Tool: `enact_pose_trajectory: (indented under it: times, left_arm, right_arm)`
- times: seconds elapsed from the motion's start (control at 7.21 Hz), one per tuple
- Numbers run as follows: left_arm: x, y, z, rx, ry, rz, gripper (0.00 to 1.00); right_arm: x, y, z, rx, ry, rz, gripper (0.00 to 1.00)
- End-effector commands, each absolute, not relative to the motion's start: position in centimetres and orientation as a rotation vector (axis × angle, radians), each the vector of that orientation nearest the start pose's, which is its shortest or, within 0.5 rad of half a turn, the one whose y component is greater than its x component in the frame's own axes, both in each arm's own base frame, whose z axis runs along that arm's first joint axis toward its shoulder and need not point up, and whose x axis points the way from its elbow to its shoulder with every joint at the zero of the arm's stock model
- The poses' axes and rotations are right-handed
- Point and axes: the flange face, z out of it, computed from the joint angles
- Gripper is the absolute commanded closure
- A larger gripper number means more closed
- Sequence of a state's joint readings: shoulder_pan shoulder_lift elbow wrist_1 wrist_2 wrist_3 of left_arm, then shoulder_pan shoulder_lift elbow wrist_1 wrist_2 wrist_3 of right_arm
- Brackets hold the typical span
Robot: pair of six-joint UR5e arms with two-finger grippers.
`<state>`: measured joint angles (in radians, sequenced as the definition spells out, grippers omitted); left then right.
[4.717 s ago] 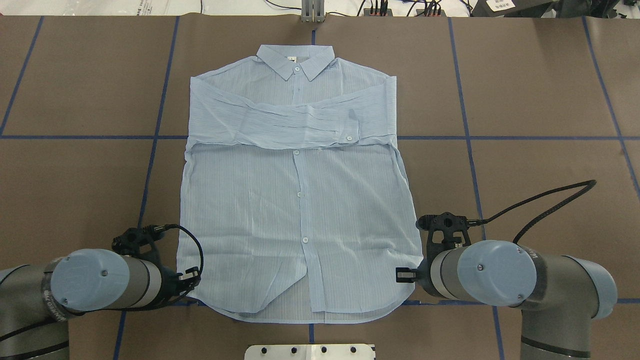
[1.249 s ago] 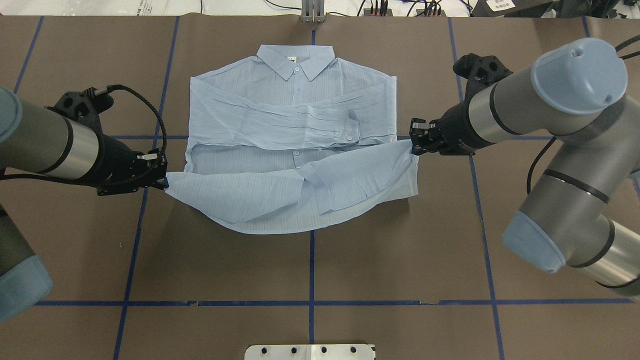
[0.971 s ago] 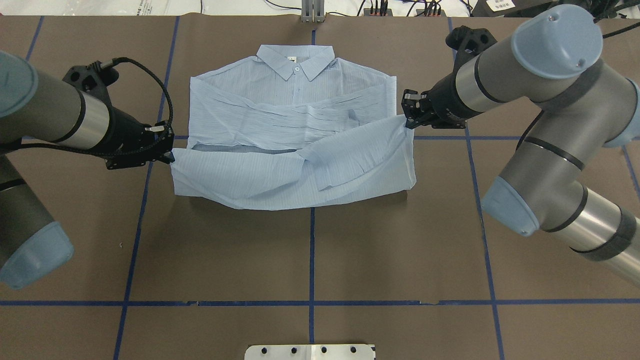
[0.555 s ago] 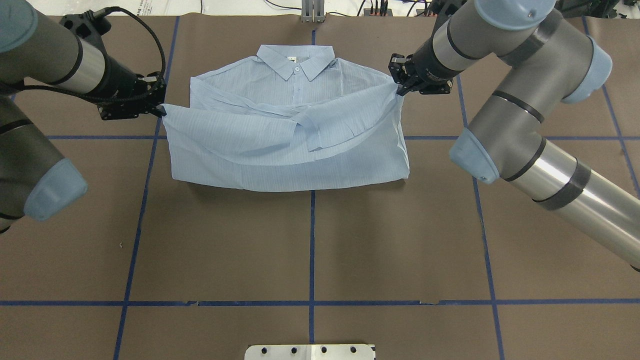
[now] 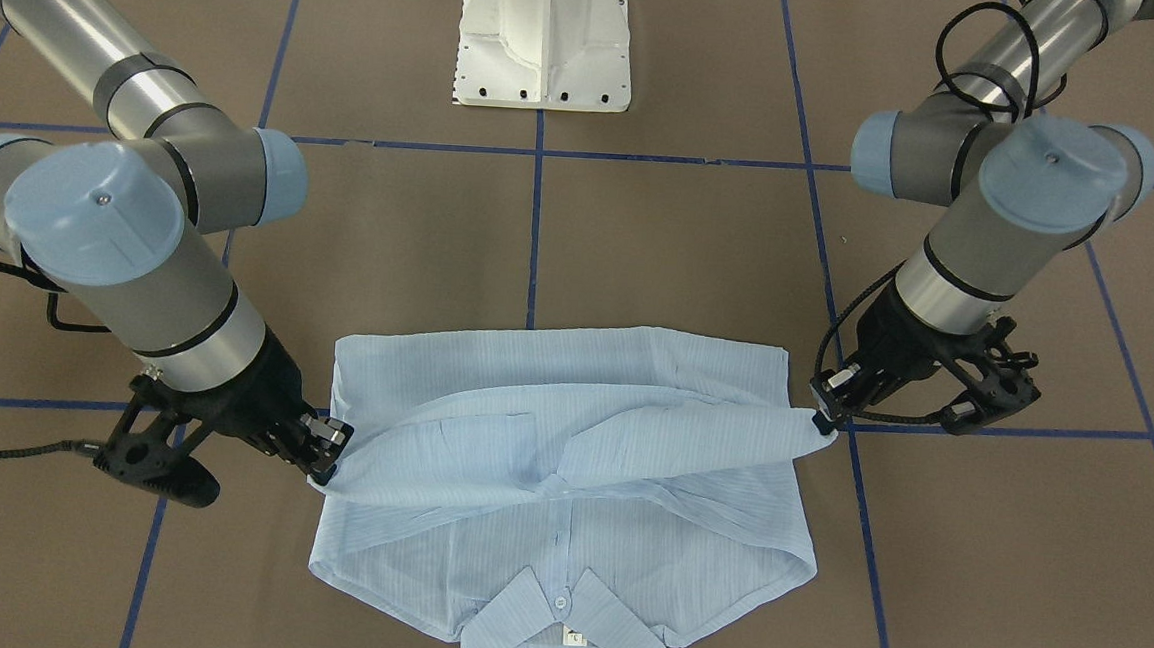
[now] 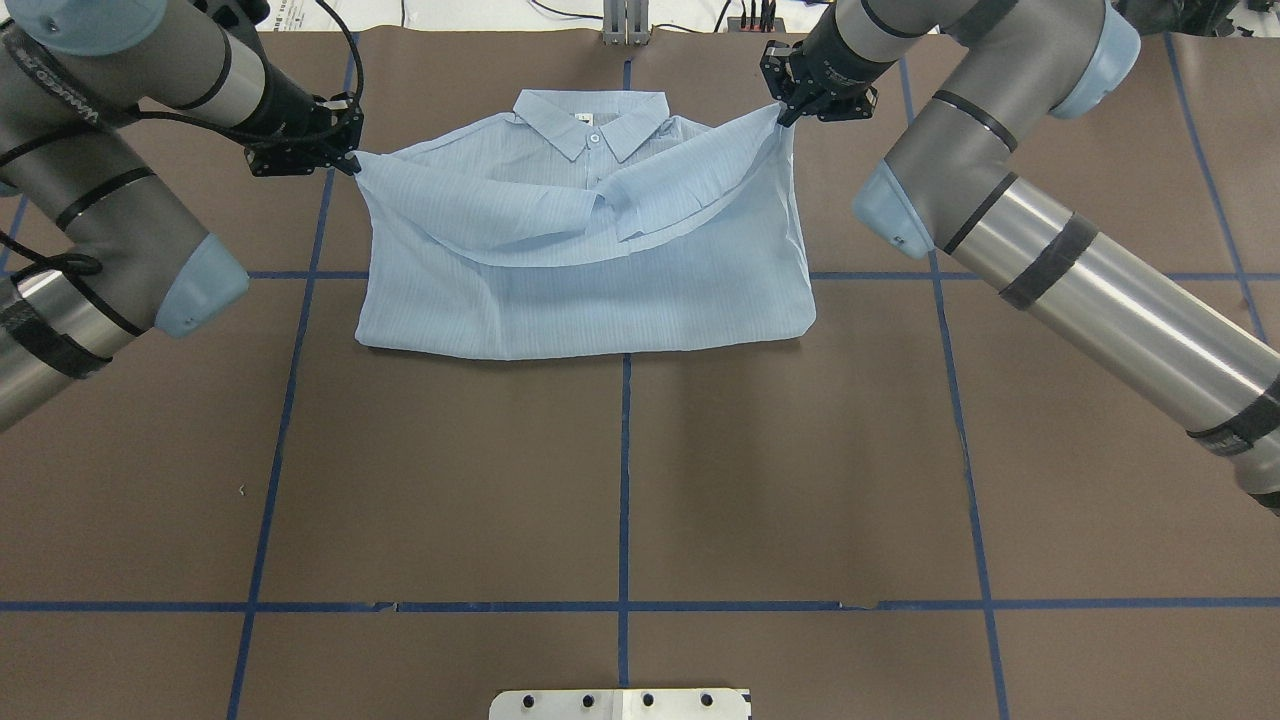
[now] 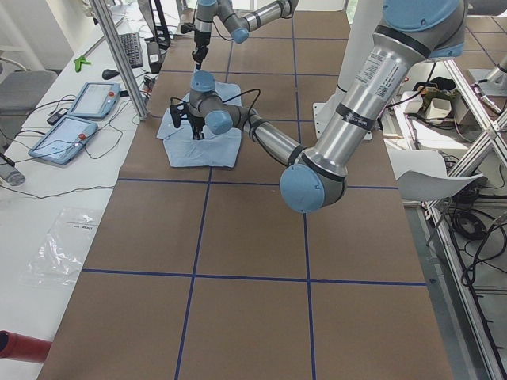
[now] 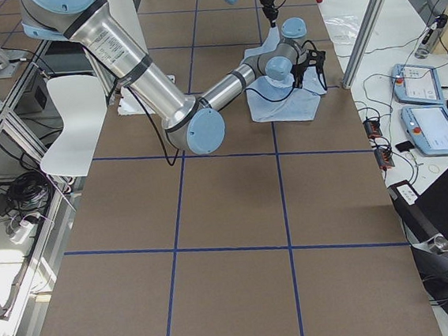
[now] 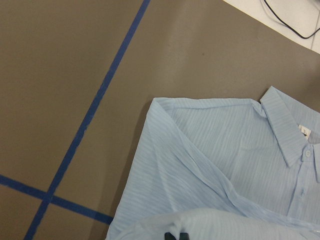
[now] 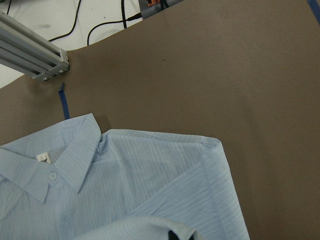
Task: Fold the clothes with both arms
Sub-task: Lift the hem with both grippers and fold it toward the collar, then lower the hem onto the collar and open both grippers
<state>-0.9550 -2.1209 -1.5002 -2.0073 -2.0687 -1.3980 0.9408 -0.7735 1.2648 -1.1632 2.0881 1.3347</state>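
Note:
The light-blue striped shirt (image 6: 580,300) lies at the table's far middle with its collar (image 6: 592,118) away from the robot and its lower half doubled over the chest. My left gripper (image 6: 347,162) is shut on one hem corner, held just above the shirt's left shoulder. My right gripper (image 6: 783,113) is shut on the other hem corner above the right shoulder. The hem sags between them. In the front-facing view the left gripper (image 5: 825,419) is on the right and the right gripper (image 5: 325,461) on the left, over the shirt (image 5: 564,534). Both wrist views look down on the shirt (image 9: 225,165) (image 10: 150,175).
Brown paper with blue tape lines (image 6: 623,480) covers the table. The white pedestal base (image 5: 544,37) stands at the robot's side. An aluminium post (image 6: 626,22) and cables lie just past the collar. Control tablets (image 7: 75,119) rest beyond the table's far edge.
Both grippers have carried the hem corners from the table's near side up and away to the shoulders. The lower half now lies doubled over, with a fold at the near edge.

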Motion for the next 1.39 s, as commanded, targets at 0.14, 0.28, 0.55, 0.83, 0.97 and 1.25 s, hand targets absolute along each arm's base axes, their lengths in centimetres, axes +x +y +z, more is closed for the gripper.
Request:
enact_pose_trajectory:
  times: [0.14, 0.28, 0.55, 0.83, 0.97, 1.25]
  left_arm:
    - [35.8, -65.4, 36.9, 0.106, 1.027, -0.484, 1.0]
    - [36.3, -65.9, 37.2, 0.109, 1.032, -0.483, 1.0]
    - [36.5, -66.0, 36.9, 0.111, 1.035, -0.48, 1.0]
    - [36.6, -66.0, 36.5, 0.119, 1.041, -0.473, 0.01]
    - [36.5, -66.0, 36.3, 0.12, 1.044, -0.472, 0.0]
    - [34.8, -66.7, 36.5, 0.128, 1.039, -0.489, 0.0]
  right_arm:
    - [-41.5, -70.5, 27.4, 0.066, -0.956, 0.395, 1.0]
    - [-42.1, -70.4, 28.2, 0.063, -0.943, 0.376, 1.0]
    - [-44.0, -69.3, 28.3, 0.051, -0.94, 0.35, 1.0]
    - [-45.7, -67.8, 29.1, 0.079, -0.966, 0.314, 0.01]
    - [-45.6, -67.7, 30.1, 0.102, -0.958, 0.279, 0.0]
    - [-43.5, -66.2, 32.5, 0.136, -0.962, 0.205, 0.0]
